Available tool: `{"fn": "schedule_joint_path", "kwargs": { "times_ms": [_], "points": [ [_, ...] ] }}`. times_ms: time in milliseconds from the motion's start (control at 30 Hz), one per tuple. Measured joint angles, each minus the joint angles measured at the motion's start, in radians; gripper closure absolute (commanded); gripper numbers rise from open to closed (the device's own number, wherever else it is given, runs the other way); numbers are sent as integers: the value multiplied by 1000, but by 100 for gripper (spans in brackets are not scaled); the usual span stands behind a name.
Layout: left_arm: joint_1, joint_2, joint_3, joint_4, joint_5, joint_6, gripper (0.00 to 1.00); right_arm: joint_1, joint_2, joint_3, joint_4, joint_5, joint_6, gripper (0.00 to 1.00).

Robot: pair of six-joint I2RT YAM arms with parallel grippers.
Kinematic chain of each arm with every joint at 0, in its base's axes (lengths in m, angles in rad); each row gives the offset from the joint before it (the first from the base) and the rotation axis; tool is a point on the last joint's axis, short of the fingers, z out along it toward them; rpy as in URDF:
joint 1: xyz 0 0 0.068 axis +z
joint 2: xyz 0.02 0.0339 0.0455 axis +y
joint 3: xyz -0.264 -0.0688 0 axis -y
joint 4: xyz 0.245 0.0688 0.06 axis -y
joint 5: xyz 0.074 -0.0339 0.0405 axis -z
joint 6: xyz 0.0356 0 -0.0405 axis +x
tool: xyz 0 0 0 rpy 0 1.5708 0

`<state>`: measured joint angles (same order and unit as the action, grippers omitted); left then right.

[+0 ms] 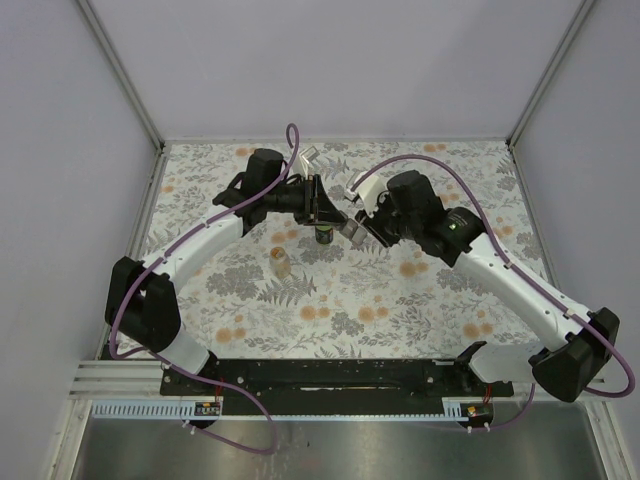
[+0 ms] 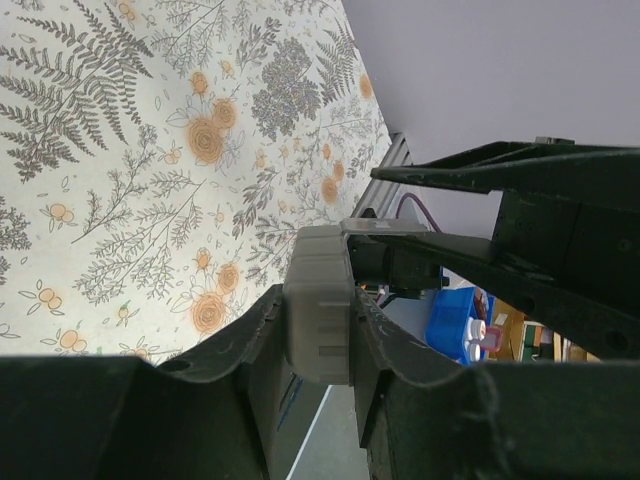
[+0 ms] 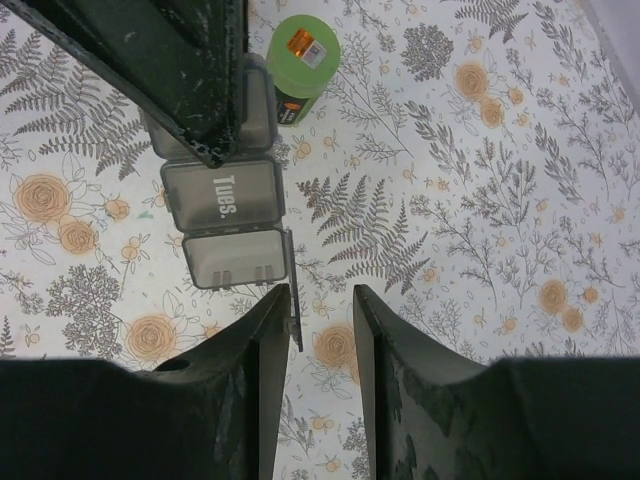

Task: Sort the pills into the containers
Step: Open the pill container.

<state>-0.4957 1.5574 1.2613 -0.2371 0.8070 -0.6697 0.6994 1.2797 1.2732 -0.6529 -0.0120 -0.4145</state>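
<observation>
arms (image 1: 200, 245) (image 1: 510, 280): 2 | pill organizer (image 3: 222, 195): 1 | green-capped bottle (image 3: 305, 50): 1 | tan bottle (image 1: 281, 260): 1 (that makes two)

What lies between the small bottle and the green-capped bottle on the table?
Only bare floral cloth, as the top external view shows: the small bottle and the green-capped bottle stand apart.

Floral tablecloth (image 1: 350, 300) under everything; past its edge, what may be 1 blue bin (image 2: 448, 325).
</observation>
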Motion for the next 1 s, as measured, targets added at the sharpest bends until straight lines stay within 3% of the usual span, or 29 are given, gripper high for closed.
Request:
{"fn": "schedule_joint_path", "kwargs": {
  "times_ms": [400, 1000],
  "points": [
    [0, -10, -8, 29, 6, 0, 100, -87, -6, 19, -3, -107, 45, 57],
    [0, -18, -16, 74, 46, -14, 100, -124, 20, 53, -7, -185, 94, 53]
  ]
}}
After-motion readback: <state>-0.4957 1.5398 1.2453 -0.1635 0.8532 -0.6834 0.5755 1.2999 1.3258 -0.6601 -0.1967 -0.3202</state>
